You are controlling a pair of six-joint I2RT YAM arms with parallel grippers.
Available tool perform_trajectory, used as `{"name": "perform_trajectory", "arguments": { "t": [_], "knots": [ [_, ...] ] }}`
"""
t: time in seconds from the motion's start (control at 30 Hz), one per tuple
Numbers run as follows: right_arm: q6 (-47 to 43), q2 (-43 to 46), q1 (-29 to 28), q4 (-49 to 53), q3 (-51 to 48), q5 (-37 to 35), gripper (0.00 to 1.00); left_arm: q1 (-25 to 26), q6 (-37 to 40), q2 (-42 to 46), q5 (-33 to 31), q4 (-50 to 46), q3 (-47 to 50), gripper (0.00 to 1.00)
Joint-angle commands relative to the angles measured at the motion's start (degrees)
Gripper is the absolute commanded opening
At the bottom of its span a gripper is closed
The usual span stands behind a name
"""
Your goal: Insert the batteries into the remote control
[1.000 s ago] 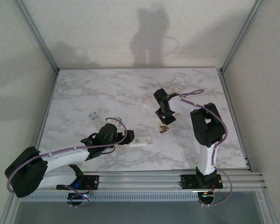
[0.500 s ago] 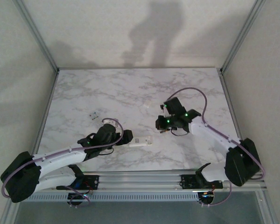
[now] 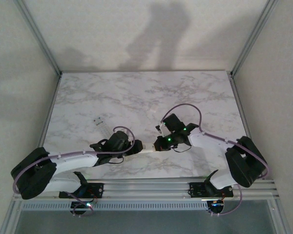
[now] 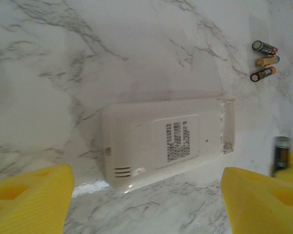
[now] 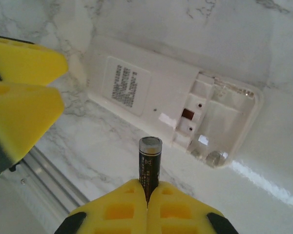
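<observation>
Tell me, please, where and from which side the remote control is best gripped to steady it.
Grip the remote control across its long side edges at the labelled middle, coming down from above: it lies flat, back up, narrowest that way. Probably stay off the open battery compartment end.

Overhead view: dim, even light, with soft shadows on the back wall (image 3: 156,34). Wrist views: brighter, the marble desk (image 4: 136,48) washed pale and streaked with glare, the yellow fingers (image 4: 29,200) blurred close to the lens
</observation>
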State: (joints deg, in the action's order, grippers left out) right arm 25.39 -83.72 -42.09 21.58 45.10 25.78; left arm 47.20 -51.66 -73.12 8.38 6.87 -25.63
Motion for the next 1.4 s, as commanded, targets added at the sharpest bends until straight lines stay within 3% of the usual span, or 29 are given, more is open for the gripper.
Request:
{"name": "perform_trajectory", "arguments": {
  "t": [0.0, 0.17, 0.4, 0.73, 1.37],
  "knots": [
    [1.2, -4.01, -0.44, -1.42, 1.58, -0.38, 0.04, 1.18, -0.95, -2.54, 0.73, 2.84, -2.48, 0.76],
    [2.82, -7.66, -0.45, -1.4, 2.52, -2.11, 0.0, 1.84, -0.05, -4.57, 0.45, 2.42, -3.61, 0.72],
    [4.16, -8.18, -0.38, -0.52, 2.74, -4.46, 0.06, 1.84, -0.06, -6.19, 0.35, 3.2, -2.94, 0.67],
    [4.2, -8.34, -0.39, 1.14, 4.66, -5.82, 0.24, 1.93, 0.2, -6.55, -0.02, 2.97, -3.26, 0.66],
    [4.58, -7.46, -0.39, 2.8, 4.6, -9.6, 0.2, 2.47, 1.52, -8.77, -1.1, 1.39, -4.64, 0.64]
  ]
}}
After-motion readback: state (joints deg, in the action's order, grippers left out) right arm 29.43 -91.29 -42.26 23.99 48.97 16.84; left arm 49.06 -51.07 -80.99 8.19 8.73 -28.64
